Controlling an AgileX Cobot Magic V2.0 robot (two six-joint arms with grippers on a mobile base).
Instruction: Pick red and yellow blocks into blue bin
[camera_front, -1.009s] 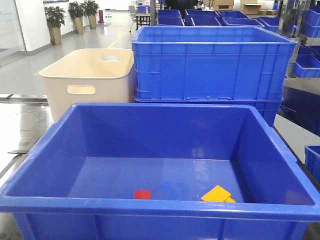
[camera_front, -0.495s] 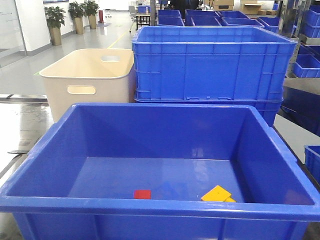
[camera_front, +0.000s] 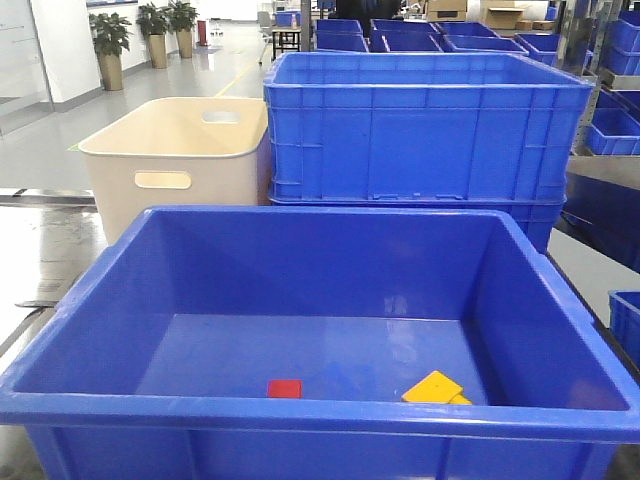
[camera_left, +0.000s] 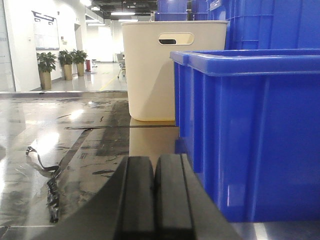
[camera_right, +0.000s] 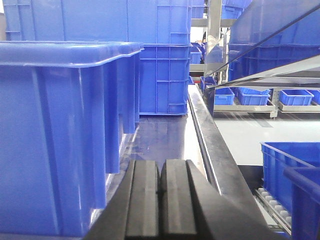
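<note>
The wide blue bin (camera_front: 320, 418) fills the front of the exterior view. On its floor lie the small flat red block (camera_front: 284, 389) and, to its right, the yellow block (camera_front: 434, 388), partly hidden by the near rim. My left gripper (camera_left: 155, 165) is shut with nothing in it, well above the table to the left of the blue bin's outer wall (camera_left: 250, 135). Shut and empty too, my right gripper (camera_right: 160, 167) is held up at the right of the bin's outer wall (camera_right: 55, 140). Neither gripper shows in the exterior view.
A cream tub with handle slots (camera_front: 175, 160) stands behind the bin on the left, also in the left wrist view (camera_left: 170, 70). A taller ribbed blue crate (camera_front: 425, 125) stands behind on the right. A black cable (camera_left: 47, 180) lies on the wet-looking tabletop. A metal table edge (camera_right: 210, 135) runs beside the right gripper.
</note>
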